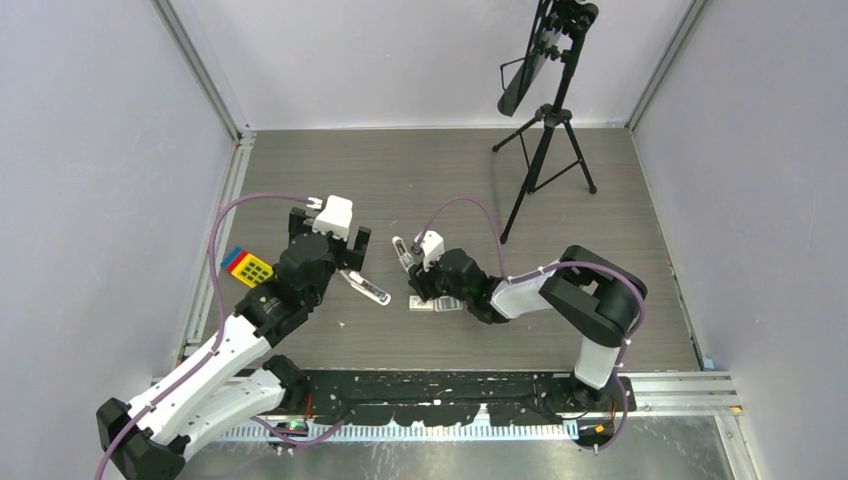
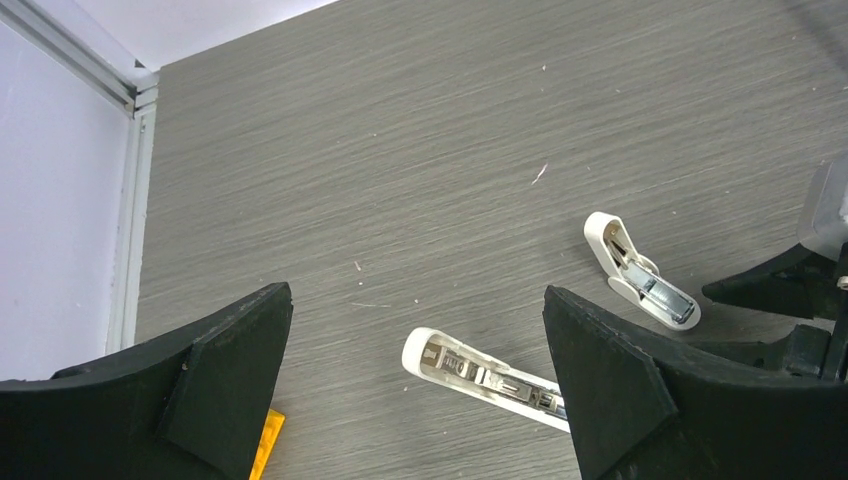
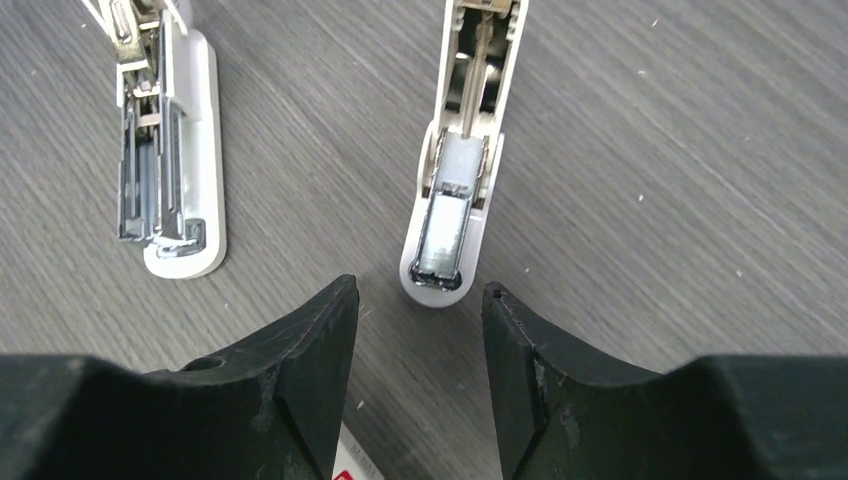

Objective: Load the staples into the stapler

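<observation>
The stapler (image 1: 365, 288), slim and white with its silver channel exposed, lies flat on the grey table. In the left wrist view the stapler (image 2: 480, 375) sits between the fingers of my left gripper (image 2: 417, 292), which hangs above it wide open and holds nothing. A shorter white stapler (image 1: 403, 250) lies to its right. My right gripper (image 3: 420, 290) is open and empty, its tips just short of the shorter stapler (image 3: 450, 210), with the stapler (image 3: 185, 150) to the left. The staples' white box (image 3: 352, 462), marked red, peeks out under the right gripper (image 1: 418, 288).
A black tripod (image 1: 545, 150) carrying a dark panel stands at the back right. A yellow, blue and red block (image 1: 245, 267) lies at the left by the aluminium rail (image 1: 215, 220). Walls close in the table on three sides.
</observation>
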You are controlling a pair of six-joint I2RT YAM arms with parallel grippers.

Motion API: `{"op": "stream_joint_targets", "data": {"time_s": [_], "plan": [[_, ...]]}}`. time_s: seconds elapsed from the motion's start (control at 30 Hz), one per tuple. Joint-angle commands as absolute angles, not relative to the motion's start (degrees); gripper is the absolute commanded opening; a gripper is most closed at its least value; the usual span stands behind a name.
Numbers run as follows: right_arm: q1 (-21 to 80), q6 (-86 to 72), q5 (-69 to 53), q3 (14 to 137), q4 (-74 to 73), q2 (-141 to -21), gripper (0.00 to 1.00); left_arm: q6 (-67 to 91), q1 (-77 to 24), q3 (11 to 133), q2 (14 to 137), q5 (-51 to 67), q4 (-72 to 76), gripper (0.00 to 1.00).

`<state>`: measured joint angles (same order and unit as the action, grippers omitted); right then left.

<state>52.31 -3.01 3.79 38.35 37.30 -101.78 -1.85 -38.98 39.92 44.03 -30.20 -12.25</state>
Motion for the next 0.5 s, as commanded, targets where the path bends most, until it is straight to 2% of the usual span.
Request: {"op": "stream_joint_targets", "data": {"time_s": [0.0, 0.17, 0.47], "plan": [[52.7, -0.5, 6.7, 38.4, 46.4, -103.1, 0.53, -1.2, -39.0, 40.7, 45.1, -30.0, -9.4, 0.99], [52.6, 2.0, 8.8, 38.1, 44.0, -103.4, 0.48, -1.0, -39.0, 40.9, 46.4, -29.9, -9.3, 0.99], [52.6, 3.4, 7.8, 36.3, 47.2, -106.1, 0.47, 2.6, -38.7, 43.1, 50.0, -27.8, -10.9, 0.99]]}}
